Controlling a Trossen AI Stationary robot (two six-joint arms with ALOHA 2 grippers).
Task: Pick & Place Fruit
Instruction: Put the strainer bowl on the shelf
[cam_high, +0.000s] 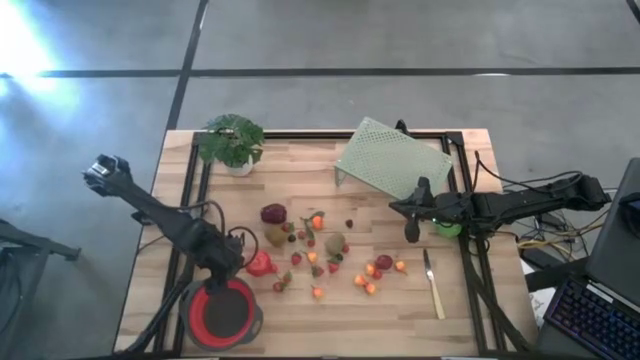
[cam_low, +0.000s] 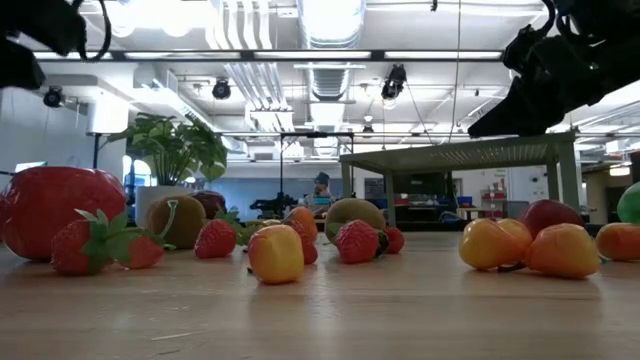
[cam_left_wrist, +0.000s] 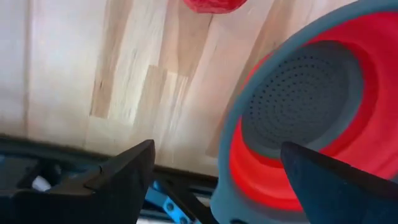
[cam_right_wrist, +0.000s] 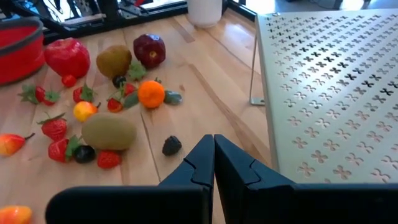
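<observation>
The fruit (cam_high: 320, 255) lies scattered on the middle of the wooden table: strawberries, kiwis (cam_right_wrist: 109, 132), an orange (cam_right_wrist: 150, 93), a dark red apple (cam_right_wrist: 150, 50) and a big red fruit (cam_high: 262, 264). A red colander with a grey rim (cam_high: 222, 312) stands at the near left corner. My left gripper (cam_left_wrist: 217, 180) hangs open above the colander's far rim (cam_left_wrist: 249, 93), pointing down, next to the big red fruit (cam_left_wrist: 211, 5), with nothing between its fingers. My right gripper (cam_right_wrist: 213, 162) is shut and hovers to the right of the fruit, holding nothing.
A green perforated rack (cam_high: 392, 158) stands on legs at the far right, close to my right gripper. A potted plant (cam_high: 232, 140) is at the far left, and a knife (cam_high: 432, 283) lies near the front right. A black frame rail (cam_high: 180, 250) runs along the table's edges.
</observation>
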